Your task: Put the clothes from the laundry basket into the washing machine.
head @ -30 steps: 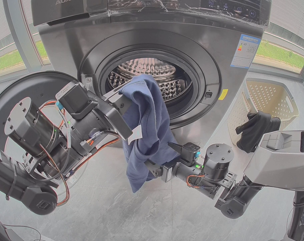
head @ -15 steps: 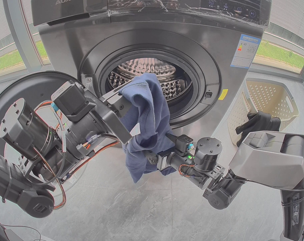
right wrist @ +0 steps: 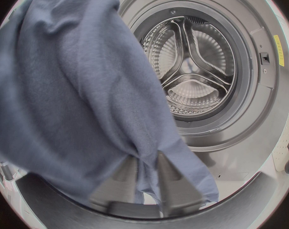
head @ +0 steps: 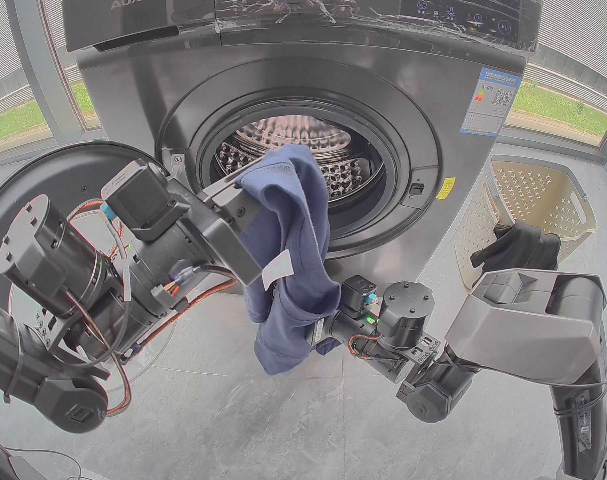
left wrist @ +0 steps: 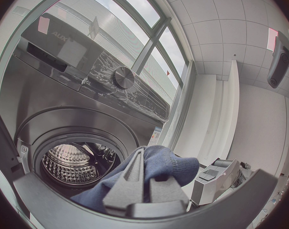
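The navy sweater (head: 297, 235) hung just in front of the washing machine (head: 410, 88), and it looked soft, light and floppy. The left gripper (left wrist: 147, 182) was clamped on its top fold and the right gripper (right wrist: 147, 175) on its lower hem. Bunched folds seemed the surest hold.

I see a grey, stone-look tiled floor (head: 250, 428) with pale veining, lit by plain daylight. Tall windows (head: 570, 68) in grey frames run behind on both sides. Through them I make out grass (head: 10, 121) and a ribbed grey building front (left wrist: 74, 7) under cloudy sky. On the left wrist camera, a white tiled ceiling (left wrist: 239, 19) meets a plain white wall (left wrist: 258, 128).
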